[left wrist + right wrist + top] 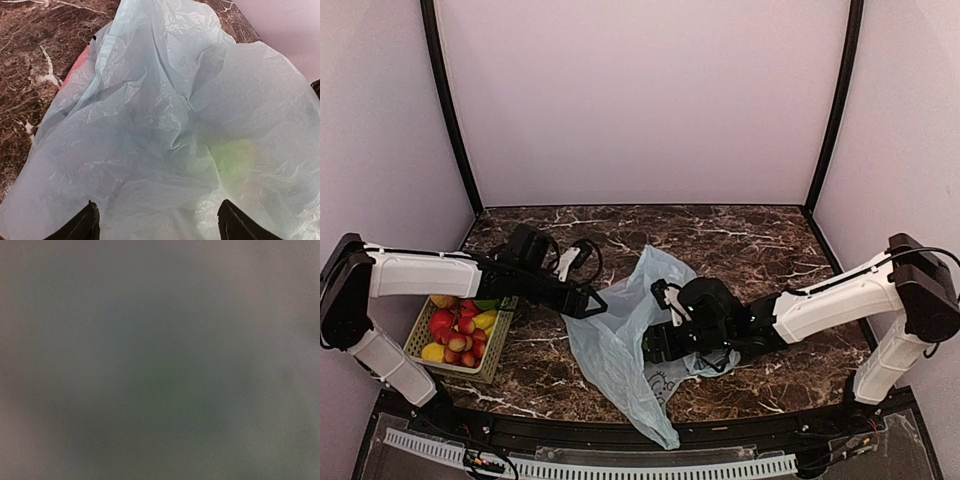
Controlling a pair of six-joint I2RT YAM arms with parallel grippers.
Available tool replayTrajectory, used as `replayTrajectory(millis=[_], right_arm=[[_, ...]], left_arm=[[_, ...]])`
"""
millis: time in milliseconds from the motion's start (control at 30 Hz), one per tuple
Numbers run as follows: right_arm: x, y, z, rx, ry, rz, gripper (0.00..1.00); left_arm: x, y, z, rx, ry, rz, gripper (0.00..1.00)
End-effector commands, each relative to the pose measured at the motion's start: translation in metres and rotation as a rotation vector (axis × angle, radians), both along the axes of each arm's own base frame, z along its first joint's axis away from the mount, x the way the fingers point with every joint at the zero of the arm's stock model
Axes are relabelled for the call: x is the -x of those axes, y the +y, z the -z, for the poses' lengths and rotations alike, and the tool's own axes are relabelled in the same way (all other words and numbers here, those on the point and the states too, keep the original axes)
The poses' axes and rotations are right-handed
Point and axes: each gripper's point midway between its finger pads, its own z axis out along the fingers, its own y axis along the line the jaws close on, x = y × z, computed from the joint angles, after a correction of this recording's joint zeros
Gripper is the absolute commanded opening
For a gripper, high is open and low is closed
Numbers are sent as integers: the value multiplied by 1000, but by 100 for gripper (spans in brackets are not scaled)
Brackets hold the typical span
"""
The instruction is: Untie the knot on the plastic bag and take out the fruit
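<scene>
The plastic bag [620, 345] lay crumpled on the dark marbled worktop [750, 245], near the middle and towards the near edge, between the two arms. One end trailed down to the front rim of the worktop and the other rose in a loose peak towards the back.

The left pincer [594, 301] reached in from the left and stood just beside the bag's left flank. In the left wrist view the left pincer [158, 204] was spread wide, its two dark fingertips [90, 222] far apart at the bottom of the picture. The bag [150, 115] filled nearly everything ahead of them. Nothing was clamped between the jaws.

Through the thin film a green fruit [234, 156] showed as a soft round glow low on the right side of the bag. A reddish patch [77, 65] showed through the bag's left edge; it may have been another fruit, but the film blurred it too much to say.

The right pincer [662, 328] pressed into the bag's right side, partly wrapped by the plastic. Its own camera gave only a grey-green blur, so I could not tell how its jaws stood.

A basket [492, 362] of red and yellow fruit [460, 325] sat at the left edge of the worktop, under the left arm and well apart from the bag.
</scene>
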Motion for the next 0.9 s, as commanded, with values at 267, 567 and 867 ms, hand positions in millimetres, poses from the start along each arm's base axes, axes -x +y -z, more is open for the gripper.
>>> replayTrajectory(millis=[267,567,867], right_arm=[[-26,30,10,41,-87,14,86],[-39,37,29,86,-82,11,74],[-37,29,17,69,-89,15,39]], left_arm=[[10,-34,39,42,77,100,70],[12,-33,48,32,83,103,65],[7,-24,37,9,37,62,64]])
